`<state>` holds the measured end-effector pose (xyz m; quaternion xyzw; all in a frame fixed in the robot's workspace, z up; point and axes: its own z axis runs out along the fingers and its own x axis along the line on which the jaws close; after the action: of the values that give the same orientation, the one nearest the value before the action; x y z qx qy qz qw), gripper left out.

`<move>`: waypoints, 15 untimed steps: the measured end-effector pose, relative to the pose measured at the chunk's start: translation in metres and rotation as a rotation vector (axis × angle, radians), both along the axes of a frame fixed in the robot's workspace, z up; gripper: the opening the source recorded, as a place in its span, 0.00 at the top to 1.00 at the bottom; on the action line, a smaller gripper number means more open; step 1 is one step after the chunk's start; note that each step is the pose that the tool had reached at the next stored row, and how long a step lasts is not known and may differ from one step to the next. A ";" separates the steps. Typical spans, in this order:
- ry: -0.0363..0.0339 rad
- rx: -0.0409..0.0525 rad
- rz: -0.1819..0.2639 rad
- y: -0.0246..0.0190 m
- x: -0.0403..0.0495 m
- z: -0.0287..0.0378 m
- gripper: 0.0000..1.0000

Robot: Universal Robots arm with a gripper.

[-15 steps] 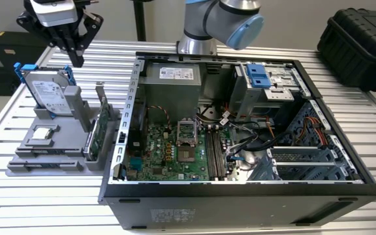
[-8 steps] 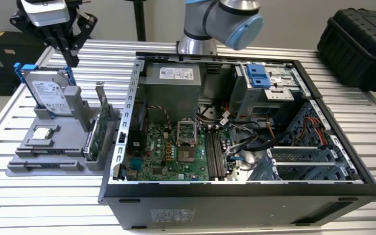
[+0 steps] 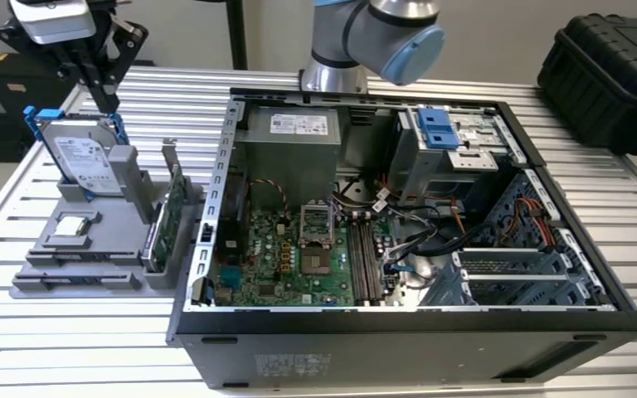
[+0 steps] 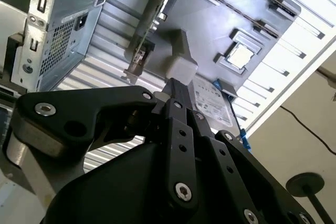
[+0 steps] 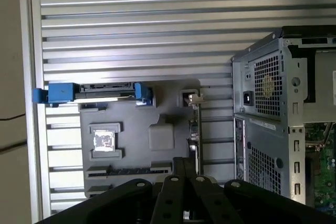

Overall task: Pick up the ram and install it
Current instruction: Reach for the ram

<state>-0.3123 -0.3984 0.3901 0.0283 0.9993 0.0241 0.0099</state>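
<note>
Exterior view: the gripper [image 3: 109,104] hangs above the far end of the grey holder [image 3: 75,286], over the upright drive [image 3: 79,157]. Its fingers are pressed together, with nothing seen between them. On the holder, a silver chip [image 3: 70,228] lies flat in front of the drive. A green card [image 3: 172,215] stands on edge along the holder's side towards the case [image 3: 407,332]. The open case sits just beside the holder on the slatted table [image 3: 75,348]. Its board [image 3: 285,257] is exposed and cables are bunched beside the slots. The ram cannot be picked out for certain, either on the holder or on the board.

Second wrist view: the fingertips [image 4: 176,86] are closed to one narrow tip in line with the holder's pale post [image 4: 181,64]. The drive, chip and card bracket [image 4: 137,59] are spread around the post, and the case wall is beside the holder.

First wrist view: the closed fingers [image 5: 185,165] overlap the holder's edge. A long dark slot [image 5: 128,169] lies close by them, and its contents cannot be told
</note>
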 end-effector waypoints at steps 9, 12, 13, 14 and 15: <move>0.0000 0.0000 0.000 0.0000 -0.0170 -0.0004 1.00; 0.0000 0.0000 0.000 0.0000 -0.0228 -0.0005 1.00; 0.0000 0.0000 0.000 0.0000 -0.0248 -0.0005 1.00; 0.0000 0.0000 0.000 0.0000 -0.0265 -0.0006 1.00; 0.0000 0.0000 0.000 0.0000 -0.0281 -0.0006 1.00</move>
<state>-0.3405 -0.3984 0.3895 0.0281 0.9993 0.0241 0.0099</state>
